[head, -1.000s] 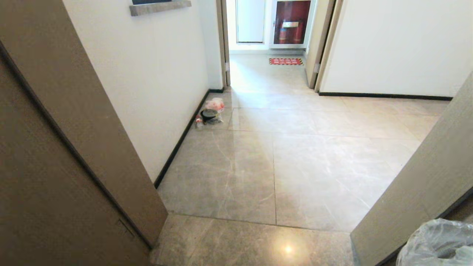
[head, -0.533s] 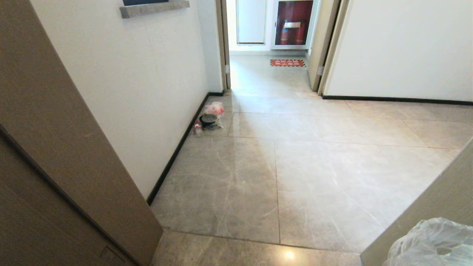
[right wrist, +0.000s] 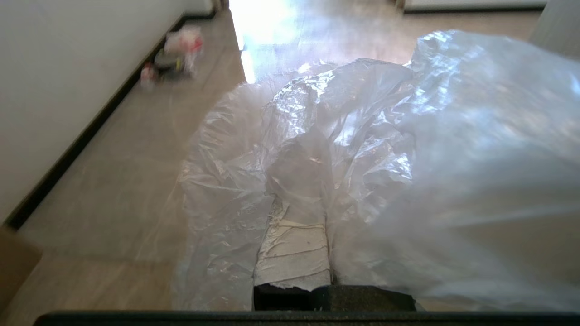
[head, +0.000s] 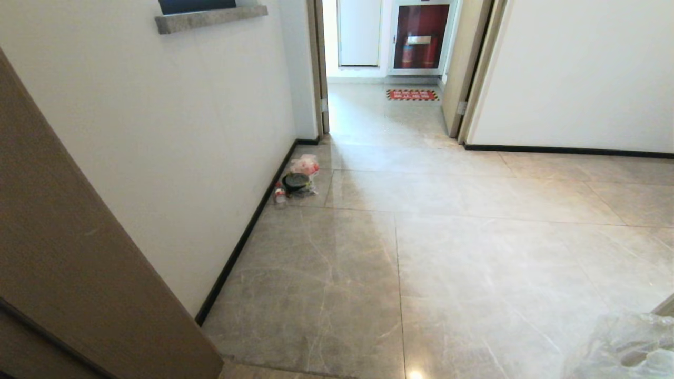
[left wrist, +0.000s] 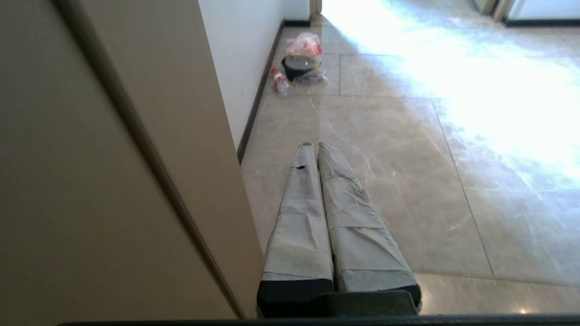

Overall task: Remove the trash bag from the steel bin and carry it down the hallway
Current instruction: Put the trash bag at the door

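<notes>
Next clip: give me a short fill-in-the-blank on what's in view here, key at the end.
1. The right claw is shut on the clear ____.
2. The left claw is shut and holds ____.
3. The rubbish pile lies on the floor against the ____ wall.
4. The steel bin is ____ in these views.

Missing words: bag; nothing; left; absent

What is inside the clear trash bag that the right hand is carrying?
Nothing solid shows through the trash bag; it looks empty, only crinkled film. It drapes over the right hand, hiding the fingertips, and its far folds are not seen through.
</notes>
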Robot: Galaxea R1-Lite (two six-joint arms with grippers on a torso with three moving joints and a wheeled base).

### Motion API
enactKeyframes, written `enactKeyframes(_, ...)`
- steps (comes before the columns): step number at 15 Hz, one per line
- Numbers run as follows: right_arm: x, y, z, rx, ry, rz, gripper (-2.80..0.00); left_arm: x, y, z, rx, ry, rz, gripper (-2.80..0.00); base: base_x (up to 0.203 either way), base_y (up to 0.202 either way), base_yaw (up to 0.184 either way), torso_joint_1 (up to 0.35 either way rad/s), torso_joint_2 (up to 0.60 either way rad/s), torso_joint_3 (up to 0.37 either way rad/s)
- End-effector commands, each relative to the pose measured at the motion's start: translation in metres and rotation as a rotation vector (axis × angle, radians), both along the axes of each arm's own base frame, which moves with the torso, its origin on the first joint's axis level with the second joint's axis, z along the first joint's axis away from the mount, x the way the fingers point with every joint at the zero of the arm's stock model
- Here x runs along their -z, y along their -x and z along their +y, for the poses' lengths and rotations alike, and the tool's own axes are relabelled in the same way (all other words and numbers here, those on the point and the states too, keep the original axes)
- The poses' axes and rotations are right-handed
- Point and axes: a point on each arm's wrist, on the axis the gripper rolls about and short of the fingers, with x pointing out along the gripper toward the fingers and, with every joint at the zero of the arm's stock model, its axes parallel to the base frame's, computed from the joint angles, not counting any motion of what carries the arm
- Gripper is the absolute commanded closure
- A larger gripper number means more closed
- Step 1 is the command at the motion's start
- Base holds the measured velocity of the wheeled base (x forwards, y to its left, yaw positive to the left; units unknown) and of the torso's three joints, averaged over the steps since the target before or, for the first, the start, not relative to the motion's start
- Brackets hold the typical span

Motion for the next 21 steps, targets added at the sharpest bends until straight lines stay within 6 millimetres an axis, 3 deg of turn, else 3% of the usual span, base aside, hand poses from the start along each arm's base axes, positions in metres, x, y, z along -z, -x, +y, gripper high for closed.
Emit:
enactKeyframes(1,0.0009,-0.0002,0.0000,0.000,0.000,0.004,0.00,0.0001,0.0001,0.0000,-0.001,0.000,0.000,0.00,0.183,0.000,0.001,0.007,0.00,0.011)
enactKeyframes(21,0.0009,-0.0002,0.0000,0.000,0.000,0.004,0.00,0.0003,0.0001,0.0000,-0.001,-0.002,0.002,0.00,0.194,0.000,0.000,0.002,0.00,0.002)
